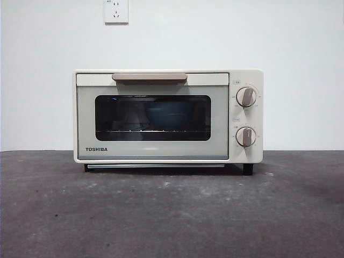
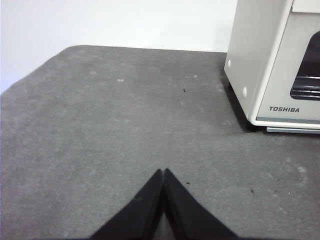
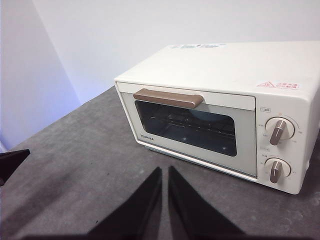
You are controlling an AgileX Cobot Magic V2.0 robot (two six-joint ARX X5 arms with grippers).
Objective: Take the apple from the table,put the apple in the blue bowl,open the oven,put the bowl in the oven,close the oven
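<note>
Grey table (image 1: 172,215), speckled and bare, fills the foreground of the front view; neither arm shows there.

Left gripper (image 2: 164,171): jaws pressed together, tips meeting in a point, empty, hovering over the table off the oven's side wall, well short of it. Pointed out across open tabletop toward the back wall.

Right gripper (image 3: 164,169): jaws drawn nearly together with only a thin slit between the tips, holding nothing, raised in front of the oven (image 3: 220,115) and looking down on its door at an angle. A dark tip (image 3: 12,161) pokes in at the edge of the right wrist view; cannot tell what it belongs to.

Oven sits mid-table, door shut flush, beige bar handle (image 1: 150,78) along the top of the door, two grey knobs (image 1: 246,97) stacked on the control panel beside it. Small feet lift it clear of the surface.

Blue bowl (image 1: 169,115) visible through the dark glass, resting on the wire rack inside. Apple cannot be made out; the glass is too dark to tell what the bowl holds.

Behind: plain white wall, a white socket (image 1: 116,11) high above the oven.
</note>
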